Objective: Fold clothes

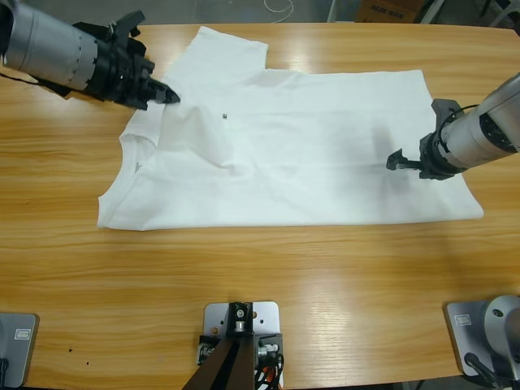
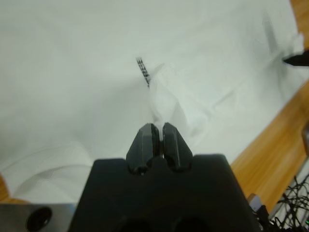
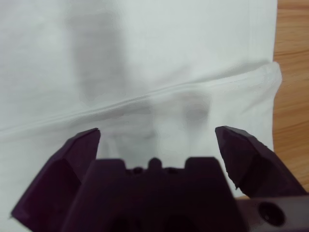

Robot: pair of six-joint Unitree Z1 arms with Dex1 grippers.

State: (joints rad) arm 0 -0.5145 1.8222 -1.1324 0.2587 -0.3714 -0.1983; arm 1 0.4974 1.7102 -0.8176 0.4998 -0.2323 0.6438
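Note:
A large white T-shirt (image 1: 325, 146) lies spread on the wooden table (image 1: 244, 268), collar to the left and one sleeve (image 1: 231, 49) pointing to the far edge. Small dark lettering (image 1: 224, 118) marks the chest. My left gripper (image 1: 169, 95) comes in from the upper left and is shut on a raised pinch of the T-shirt (image 2: 72, 72) near the shoulder; white cloth shows between its jaws (image 2: 159, 131). At the hem end, my right gripper (image 1: 396, 160) hovers open over the T-shirt (image 3: 145, 48), its jaws (image 3: 158, 130) wide apart above a seam, with nothing between them.
Bare wood runs along the near side of the table and to the left of the collar. The table's wood (image 3: 292, 72) shows just past the shirt's hem. A white cable (image 1: 280, 8) and a cardboard box (image 1: 386, 10) lie beyond the far edge.

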